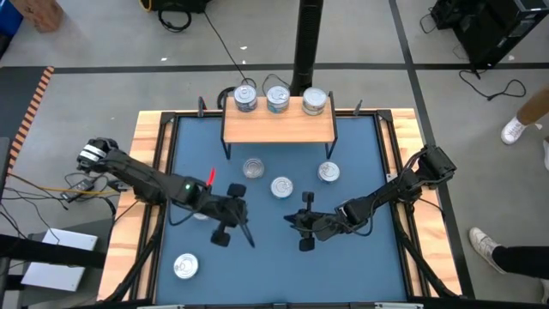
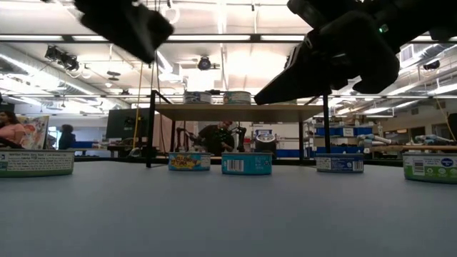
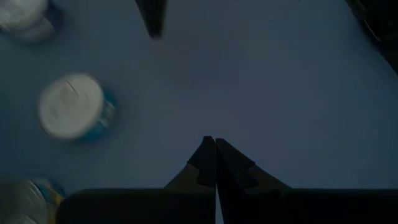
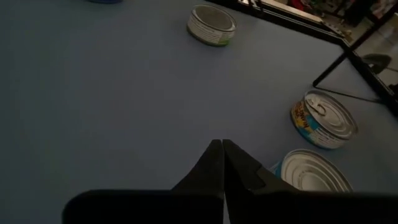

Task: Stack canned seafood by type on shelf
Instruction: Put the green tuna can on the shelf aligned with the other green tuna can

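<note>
The shelf (image 1: 279, 126) sits at upper centre of the high view, long axis left-right. Three tin stacks (image 1: 277, 99) line its rear edge; stack heights are unclear. Three tins (image 1: 281, 186) lie below it and one tin (image 1: 185, 267) sits at lower left. The left gripper (image 1: 244, 232) and right gripper (image 1: 294, 221) are closed, empty.

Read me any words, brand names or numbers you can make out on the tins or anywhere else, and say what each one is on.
"TUNA" can be read on the left-middle tin.
Far-left tin: printed lines, too small.
Middle tins: blue labels, blurred.
Far-right tin: green label, blurred.
Tins on the shelf: silver tops and parts of the labelled sides show from above.
</note>
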`<action>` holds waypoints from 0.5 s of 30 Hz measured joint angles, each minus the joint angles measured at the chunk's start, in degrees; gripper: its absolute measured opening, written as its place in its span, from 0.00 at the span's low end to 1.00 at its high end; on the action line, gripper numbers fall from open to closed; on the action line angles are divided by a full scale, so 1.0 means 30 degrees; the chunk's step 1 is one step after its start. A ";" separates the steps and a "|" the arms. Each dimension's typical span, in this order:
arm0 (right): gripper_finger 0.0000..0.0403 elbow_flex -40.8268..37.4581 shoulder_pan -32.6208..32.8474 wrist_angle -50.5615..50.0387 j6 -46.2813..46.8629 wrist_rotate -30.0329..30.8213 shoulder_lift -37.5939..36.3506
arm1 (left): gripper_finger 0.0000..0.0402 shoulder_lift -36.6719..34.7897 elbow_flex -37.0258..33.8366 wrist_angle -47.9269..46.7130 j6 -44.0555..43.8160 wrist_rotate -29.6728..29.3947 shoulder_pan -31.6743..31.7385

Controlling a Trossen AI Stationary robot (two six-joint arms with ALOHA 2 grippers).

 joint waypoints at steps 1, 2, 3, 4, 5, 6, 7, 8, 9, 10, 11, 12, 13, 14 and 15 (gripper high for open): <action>0.01 0.0000 0.0000 0.0003 -0.0021 -0.0130 0.0000 | 0.00 0.0000 0.0087 -0.0512 -0.0410 0.0002 -0.0264; 0.01 0.0000 0.0000 0.0003 -0.0021 -0.0180 0.0000 | 0.00 0.0000 0.0146 -0.1023 -0.0850 0.0004 -0.0537; 0.01 0.0000 0.0000 0.0003 -0.0021 -0.0183 0.0000 | 0.00 0.0000 0.0186 -0.1563 -0.1336 0.0011 -0.0795; 0.01 0.0000 0.0000 0.0003 -0.0021 -0.0183 0.0000 | 0.00 0.0000 0.0190 -0.2049 -0.1868 0.0014 -0.1071; 0.01 0.0000 0.0000 0.0003 -0.0021 -0.0183 0.0000 | 0.00 0.0000 0.0188 -0.2503 -0.2410 0.0046 -0.1357; 0.01 0.0000 0.0000 0.0003 -0.0021 -0.0183 0.0000 | 0.00 0.0000 0.0185 -0.2981 -0.2940 0.0148 -0.1675; 0.01 0.0000 0.0000 0.0001 -0.0021 -0.0187 0.0000 | 0.00 0.0000 0.0183 -0.3430 -0.3394 0.0332 -0.1991; 0.01 0.0000 0.0000 0.0003 -0.0021 -0.0183 0.0000 | 0.00 0.0000 0.0183 -0.3860 -0.3861 0.0600 -0.2349; 0.01 0.0000 0.0000 0.0003 -0.0021 -0.0190 0.0000 | 0.00 0.0000 0.0183 -0.4188 -0.4303 0.0786 -0.2735; 0.01 0.0000 0.0000 0.0001 -0.0021 -0.0190 0.0000 | 0.00 0.0000 0.0183 -0.4448 -0.4659 0.0991 -0.3133; 0.01 0.0000 0.0000 -0.0004 -0.0021 -0.0190 0.0000 | 0.00 0.0000 0.0183 -0.4696 -0.5010 0.1161 -0.3519; 0.01 0.0000 0.0000 0.0003 -0.0021 -0.0197 0.0000 | 0.00 0.0000 0.0183 -0.4934 -0.5255 0.1267 -0.3875; 0.01 0.0000 0.0000 0.0003 -0.0021 -0.0196 0.0000 | 0.00 0.0000 0.0183 -0.5203 -0.5589 0.1603 -0.4203; 0.01 0.0000 0.0000 0.0003 -0.0021 -0.0197 0.0000 | 0.00 0.0000 0.0177 -0.5472 -0.5960 0.1852 -0.4481; 0.01 0.0000 0.0000 0.0003 -0.0021 -0.0213 0.0000 | 0.00 0.0012 0.0146 -0.5570 -0.6275 0.2227 -0.4705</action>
